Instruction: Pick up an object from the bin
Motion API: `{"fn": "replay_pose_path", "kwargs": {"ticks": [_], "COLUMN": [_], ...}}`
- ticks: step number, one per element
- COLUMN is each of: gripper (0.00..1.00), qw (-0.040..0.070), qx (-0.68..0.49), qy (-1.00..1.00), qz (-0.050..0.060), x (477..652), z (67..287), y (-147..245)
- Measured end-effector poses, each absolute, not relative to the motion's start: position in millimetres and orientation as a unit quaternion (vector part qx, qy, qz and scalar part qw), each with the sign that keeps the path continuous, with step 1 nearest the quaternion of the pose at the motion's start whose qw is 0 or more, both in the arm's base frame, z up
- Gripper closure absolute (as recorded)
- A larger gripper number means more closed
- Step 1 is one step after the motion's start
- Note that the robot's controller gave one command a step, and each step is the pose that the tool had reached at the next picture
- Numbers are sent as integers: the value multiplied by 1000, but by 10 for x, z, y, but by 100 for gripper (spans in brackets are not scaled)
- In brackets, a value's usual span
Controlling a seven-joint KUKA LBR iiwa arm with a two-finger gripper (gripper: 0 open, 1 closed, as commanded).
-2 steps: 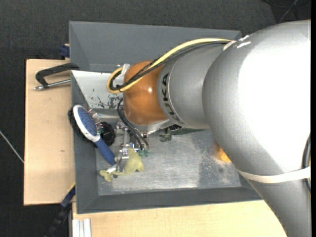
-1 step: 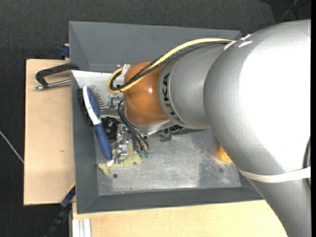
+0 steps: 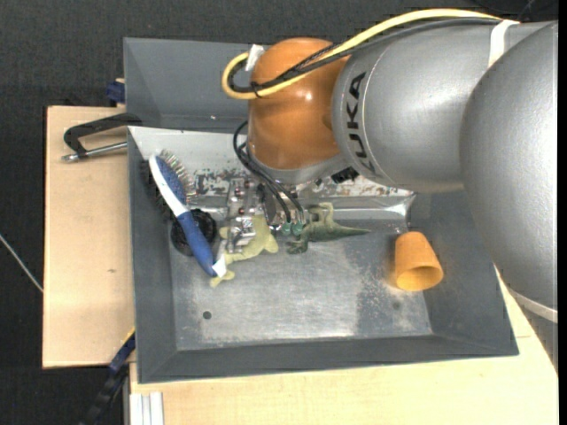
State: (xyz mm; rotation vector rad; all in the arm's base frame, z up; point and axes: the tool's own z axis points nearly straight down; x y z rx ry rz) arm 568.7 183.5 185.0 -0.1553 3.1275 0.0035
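Hanging low in the bin (image 3: 292, 312), the gripper (image 3: 248, 215) was down among a small heap left of the middle, under the arm's orange cover (image 3: 288, 113). Whether it was open or closed could not be told, because its metal parts merged with the clutter, and nothing could be seen held. Nearest to it lay a pale yellow-green toy (image 3: 252, 248), just below it in the view. A dark green toy (image 3: 328, 229) lay just to its right, next to a silver packet (image 3: 376, 209). A blue-and-white brush (image 3: 180, 206) lay slantwise to its left, across a black round thing (image 3: 202, 228). An orange cup (image 3: 415, 260) lay on its side well apart, toward the right wall. The step in hand looked like the approach to, or the closing on, something in the heap. That was most likely one of the two toys, though which could not be told. The next move would call for a firm close on one thing alone, then a straight lift clear of brush and packet, since touching neighbours could knock it loose.
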Motion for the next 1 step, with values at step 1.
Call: {"fn": "replay_pose_path", "kwargs": {"ticks": [1], "gripper": [100], "qw": [5], "qx": [-117], "qy": [993], "qz": [2], "x": [5740], "z": [2259], "y": [1928]}}
